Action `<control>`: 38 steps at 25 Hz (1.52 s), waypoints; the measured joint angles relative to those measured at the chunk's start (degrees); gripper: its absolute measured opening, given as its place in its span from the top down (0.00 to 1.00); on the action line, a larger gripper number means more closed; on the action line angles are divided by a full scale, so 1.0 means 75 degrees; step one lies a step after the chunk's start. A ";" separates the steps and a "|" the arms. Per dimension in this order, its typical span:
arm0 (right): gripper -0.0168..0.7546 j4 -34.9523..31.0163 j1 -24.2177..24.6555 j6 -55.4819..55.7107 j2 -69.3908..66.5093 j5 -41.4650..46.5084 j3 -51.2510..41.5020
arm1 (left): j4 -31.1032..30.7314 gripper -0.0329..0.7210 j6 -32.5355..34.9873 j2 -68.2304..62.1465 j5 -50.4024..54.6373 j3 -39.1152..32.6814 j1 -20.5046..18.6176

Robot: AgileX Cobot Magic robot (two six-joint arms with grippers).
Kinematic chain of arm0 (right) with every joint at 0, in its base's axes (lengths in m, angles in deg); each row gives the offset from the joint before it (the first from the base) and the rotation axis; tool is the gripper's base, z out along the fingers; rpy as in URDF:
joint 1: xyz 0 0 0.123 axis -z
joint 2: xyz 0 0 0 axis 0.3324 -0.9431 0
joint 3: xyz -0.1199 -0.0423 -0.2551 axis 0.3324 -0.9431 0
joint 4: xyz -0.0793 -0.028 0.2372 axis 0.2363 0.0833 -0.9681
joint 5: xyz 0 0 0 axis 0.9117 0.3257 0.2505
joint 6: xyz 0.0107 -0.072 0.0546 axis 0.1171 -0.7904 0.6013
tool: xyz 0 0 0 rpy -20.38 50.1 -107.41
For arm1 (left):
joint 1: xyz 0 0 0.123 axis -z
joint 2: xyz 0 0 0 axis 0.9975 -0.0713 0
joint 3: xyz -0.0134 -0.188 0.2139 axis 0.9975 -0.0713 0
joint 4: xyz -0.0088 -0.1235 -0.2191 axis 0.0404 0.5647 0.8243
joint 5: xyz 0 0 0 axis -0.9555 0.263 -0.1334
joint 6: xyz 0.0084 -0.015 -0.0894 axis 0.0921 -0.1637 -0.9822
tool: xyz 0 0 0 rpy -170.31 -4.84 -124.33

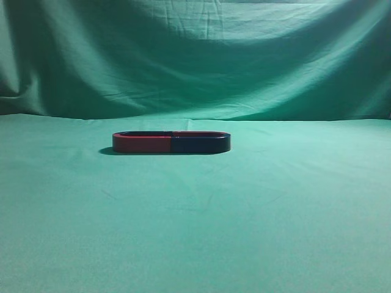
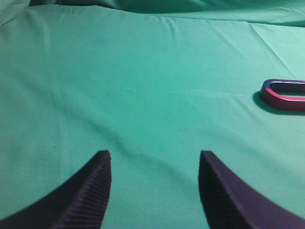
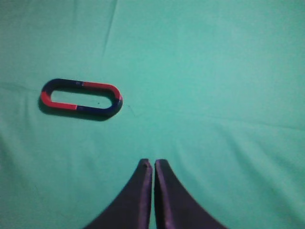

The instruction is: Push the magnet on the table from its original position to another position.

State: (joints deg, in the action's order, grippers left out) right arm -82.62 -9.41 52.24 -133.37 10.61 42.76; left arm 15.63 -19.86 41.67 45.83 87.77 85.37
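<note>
Magnet (image 1: 200, 143) in red and dark navy lies flat on the green bench (image 1: 195, 244), its open ends butted against those of a second, matching magnet (image 1: 142, 143), so that we see the pair as one closed oval ring. In the exterior view the ring sits a little left of the middle, toward the far side of the bench, with the draped green backdrop (image 1: 195, 55) rising behind it; red is on the left, navy on the right along the near side, and the reverse along the far side. We see nothing inside the ring but bare cloth. From the right wrist view the ring (image 3: 81, 98) lies ahead and to the left of the right end effector (image 3: 153, 164), well apart from it, whose fingers are pressed together and hold nothing. In the left wrist view the left end effector (image 2: 155, 157) stands wide apart and empty, and only a curved red and navy end of the ring shows at the right edge of the frame. Open, slightly wrinkled cloth surrounds the pair on every side, widest toward the near edge.
</note>
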 joint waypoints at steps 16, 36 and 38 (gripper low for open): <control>0.98 -0.0030 0.0000 -0.0679 0.6969 -0.0661 -0.4137 | 0.0000 0.43 0.0000 0.0000 0.0000 0.0000 0.0000; 0.98 -0.0203 0.2971 -0.1598 0.8388 -0.6012 -0.9649 | 0.0000 0.43 0.0000 0.0000 0.0000 0.0000 0.0000; 0.98 -0.0203 0.2971 -0.1598 0.8388 -0.5963 -0.9654 | 0.0000 0.43 0.0000 0.0000 0.0000 0.0000 0.0000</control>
State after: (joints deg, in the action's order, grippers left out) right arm -84.14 12.88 40.25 -70.46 -34.12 -29.64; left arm 15.63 -19.86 41.67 45.83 87.77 85.37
